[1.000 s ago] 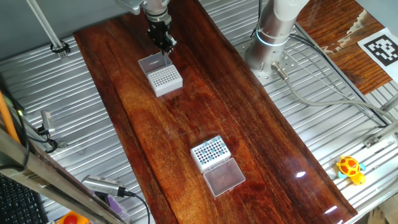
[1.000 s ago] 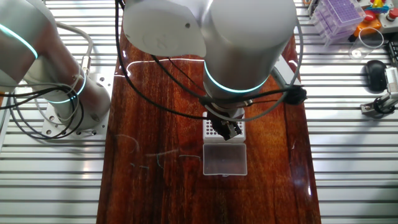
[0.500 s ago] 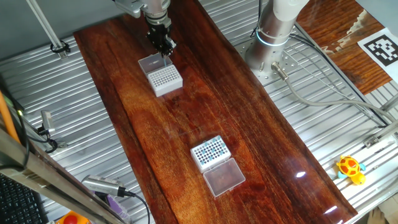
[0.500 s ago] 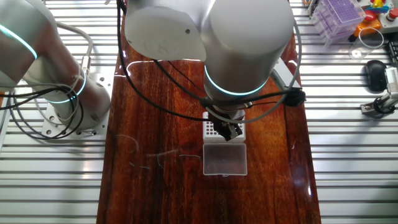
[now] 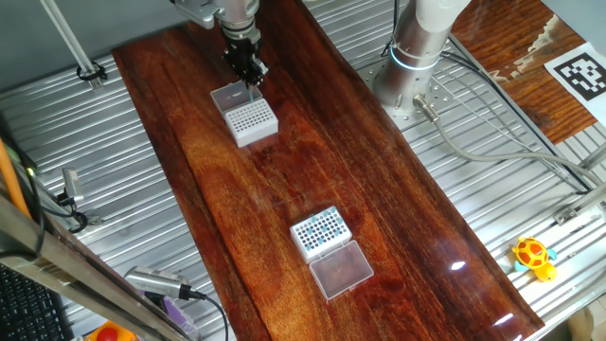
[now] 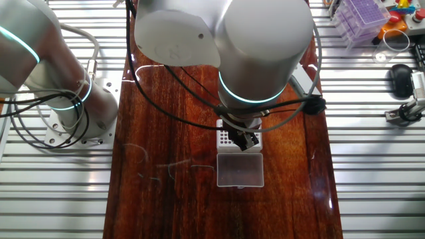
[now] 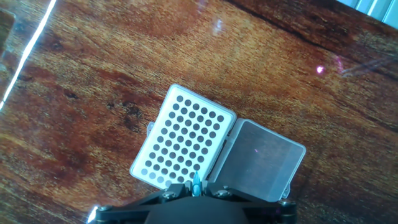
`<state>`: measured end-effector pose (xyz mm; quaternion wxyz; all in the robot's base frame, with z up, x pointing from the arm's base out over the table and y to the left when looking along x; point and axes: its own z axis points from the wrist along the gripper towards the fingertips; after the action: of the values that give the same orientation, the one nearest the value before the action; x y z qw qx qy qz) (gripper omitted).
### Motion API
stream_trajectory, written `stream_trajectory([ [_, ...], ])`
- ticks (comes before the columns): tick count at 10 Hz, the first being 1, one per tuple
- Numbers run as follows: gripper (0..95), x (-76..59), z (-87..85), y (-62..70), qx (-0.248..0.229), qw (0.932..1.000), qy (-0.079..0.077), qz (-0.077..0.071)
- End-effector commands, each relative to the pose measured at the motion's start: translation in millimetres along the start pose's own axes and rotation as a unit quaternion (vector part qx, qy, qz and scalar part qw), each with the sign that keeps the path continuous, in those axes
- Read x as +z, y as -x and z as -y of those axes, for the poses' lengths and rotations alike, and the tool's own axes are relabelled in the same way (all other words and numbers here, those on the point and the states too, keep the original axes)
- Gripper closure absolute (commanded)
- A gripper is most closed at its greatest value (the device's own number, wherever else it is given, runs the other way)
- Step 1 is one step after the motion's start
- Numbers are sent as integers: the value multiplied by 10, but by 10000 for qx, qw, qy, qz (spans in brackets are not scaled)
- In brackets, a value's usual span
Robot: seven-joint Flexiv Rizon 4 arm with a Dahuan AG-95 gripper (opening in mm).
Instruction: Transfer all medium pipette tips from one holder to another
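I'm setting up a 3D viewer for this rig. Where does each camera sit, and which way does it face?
One fixed view: high, looking down the wooden table; arm base, end effector over the empty white holed holder.
The other fixed view: above, behind the big white arm, facing down.
Hand view: on the hand, looking down past a teal-blue pipette tip.
All share that holder.

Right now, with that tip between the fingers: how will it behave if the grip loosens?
The tip is a slim cone, so probably very light and apt to slip or tilt. Loose on the glossy table, it would likely roll in an arc. The empty rack looks light and may slide if nudged.
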<state>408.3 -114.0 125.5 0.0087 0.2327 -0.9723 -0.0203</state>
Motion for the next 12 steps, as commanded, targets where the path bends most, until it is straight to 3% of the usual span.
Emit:
stream_trajectory([
  [1, 950, 20, -13, 2, 21, 10000, 1, 8],
  [12, 950, 77, -48, -44, 56, 10000, 15, 3],
])
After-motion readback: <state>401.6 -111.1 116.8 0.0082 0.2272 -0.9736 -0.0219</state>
